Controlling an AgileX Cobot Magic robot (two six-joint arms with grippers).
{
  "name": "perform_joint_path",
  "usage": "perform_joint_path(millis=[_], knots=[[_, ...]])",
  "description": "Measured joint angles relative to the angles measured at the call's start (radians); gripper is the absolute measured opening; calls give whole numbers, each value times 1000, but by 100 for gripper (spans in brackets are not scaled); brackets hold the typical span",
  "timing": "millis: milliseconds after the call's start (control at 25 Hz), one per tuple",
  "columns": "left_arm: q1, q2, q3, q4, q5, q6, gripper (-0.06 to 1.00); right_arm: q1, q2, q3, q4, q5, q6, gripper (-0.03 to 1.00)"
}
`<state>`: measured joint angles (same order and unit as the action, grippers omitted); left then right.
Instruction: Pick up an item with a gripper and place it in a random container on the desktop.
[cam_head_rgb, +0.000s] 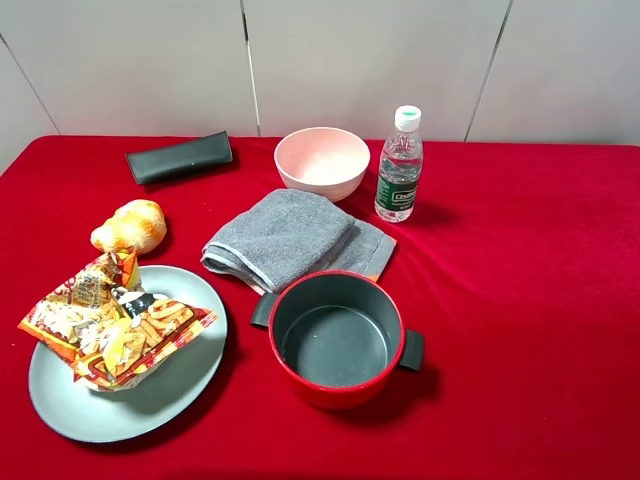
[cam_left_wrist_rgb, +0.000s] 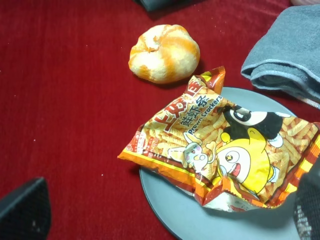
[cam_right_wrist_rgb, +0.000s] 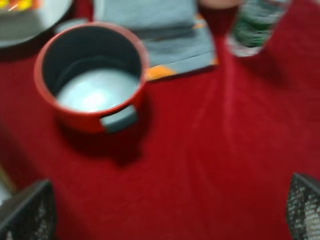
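Observation:
The orange-yellow snack bag (cam_head_rgb: 115, 320) lies on the grey-blue plate (cam_head_rgb: 150, 400) at the front left of the red desktop (cam_head_rgb: 520, 300) and overhangs the plate's left rim. In the left wrist view the bag (cam_left_wrist_rgb: 225, 150) rests on the plate (cam_left_wrist_rgb: 255, 100). My left gripper (cam_left_wrist_rgb: 167, 202) is open and empty above it, with its black fingers (cam_left_wrist_rgb: 22, 210) far apart. My right gripper (cam_right_wrist_rgb: 165, 205) is open and empty over bare red cloth beside the red pot (cam_right_wrist_rgb: 90, 75). Neither arm shows in the exterior high view.
An orange-white bread roll (cam_head_rgb: 130, 227) sits just behind the plate. The red pot (cam_head_rgb: 337, 335) stands at centre front, with a grey towel (cam_head_rgb: 290, 238), a pink bowl (cam_head_rgb: 322, 160), a water bottle (cam_head_rgb: 400, 165) and a black case (cam_head_rgb: 180, 157) behind it.

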<state>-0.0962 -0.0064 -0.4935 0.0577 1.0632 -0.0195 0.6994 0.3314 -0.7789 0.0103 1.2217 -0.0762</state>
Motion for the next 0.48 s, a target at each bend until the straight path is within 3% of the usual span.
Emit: perform_joint_path(millis=[240, 280, 480], knots=[[0, 0, 0, 0, 0, 0, 96, -260, -85, 16, 0, -33, 0, 69], [0, 0, 0, 0, 0, 0, 96, -342, -112, 41, 0, -54, 0, 69], [0, 0, 0, 0, 0, 0, 96, -527, -186, 145, 1, -64, 0, 69]])
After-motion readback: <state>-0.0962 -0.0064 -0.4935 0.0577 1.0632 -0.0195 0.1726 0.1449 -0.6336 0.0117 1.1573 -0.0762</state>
